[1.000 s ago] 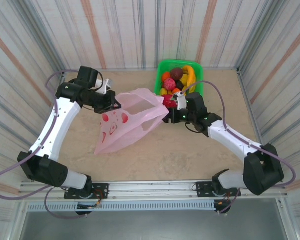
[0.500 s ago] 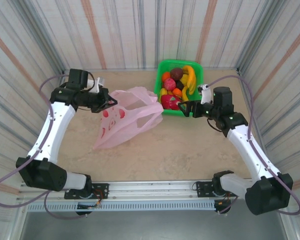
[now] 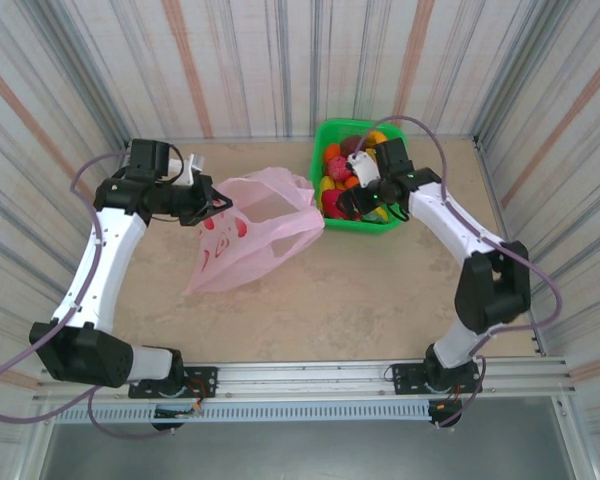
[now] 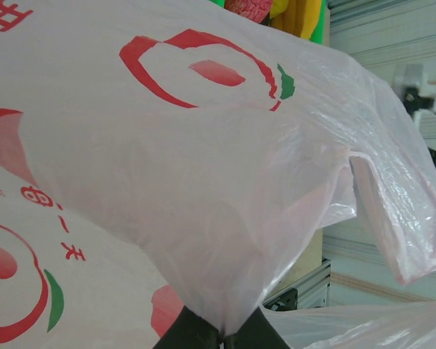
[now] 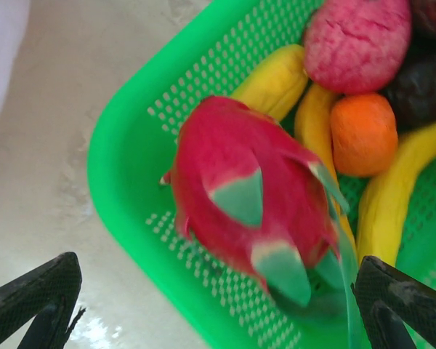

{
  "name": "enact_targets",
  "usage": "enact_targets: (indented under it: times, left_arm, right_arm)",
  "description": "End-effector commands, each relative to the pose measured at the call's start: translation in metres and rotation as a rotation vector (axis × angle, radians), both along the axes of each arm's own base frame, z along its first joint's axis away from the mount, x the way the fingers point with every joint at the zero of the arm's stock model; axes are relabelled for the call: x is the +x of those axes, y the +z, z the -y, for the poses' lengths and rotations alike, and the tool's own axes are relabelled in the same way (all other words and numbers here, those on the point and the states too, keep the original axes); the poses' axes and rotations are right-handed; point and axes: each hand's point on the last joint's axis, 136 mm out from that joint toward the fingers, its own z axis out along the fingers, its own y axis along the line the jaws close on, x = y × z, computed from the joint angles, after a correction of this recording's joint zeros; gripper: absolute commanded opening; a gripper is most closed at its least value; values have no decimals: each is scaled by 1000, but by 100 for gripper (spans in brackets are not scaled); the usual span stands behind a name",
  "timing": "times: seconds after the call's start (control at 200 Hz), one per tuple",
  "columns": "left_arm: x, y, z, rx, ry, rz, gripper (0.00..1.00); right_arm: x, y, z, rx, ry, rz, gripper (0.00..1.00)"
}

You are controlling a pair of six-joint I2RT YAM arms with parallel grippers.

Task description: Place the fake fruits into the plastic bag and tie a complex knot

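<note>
Pink plastic bag (image 3: 255,235) lies on counter (image 3: 330,300) beside green basket (image 5: 112,153). Left gripper (image 4: 221,336) pinches its film, lifting the mouth open for loading. Right gripper (image 5: 218,305) spread wide over red-pink dragon fruit (image 5: 251,211) in basket, likely the next pick.

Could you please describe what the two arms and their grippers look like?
Both arms have white link shells with black joint housings; the left arm and right arm each trail a looping greyish-purple cable. The left gripper and right gripper have black fingers.
</note>
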Motion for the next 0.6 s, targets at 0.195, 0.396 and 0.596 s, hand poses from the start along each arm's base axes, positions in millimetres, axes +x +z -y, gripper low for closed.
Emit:
enact_targets:
  times: [0.195, 0.396, 0.596]
  left_arm:
    - [-12, 14, -4, -14, 6, 22, 0]
    - [-11, 14, -4, -14, 4, 21, 0]
    - [-12, 14, -4, -15, 3, 20, 0]
  right_arm:
    - [22, -38, -16, -199, 175, -51, 99]
    - [24, -57, -15, -234, 182, -96, 99]
    - [24, -77, -13, -291, 186, -146, 99]
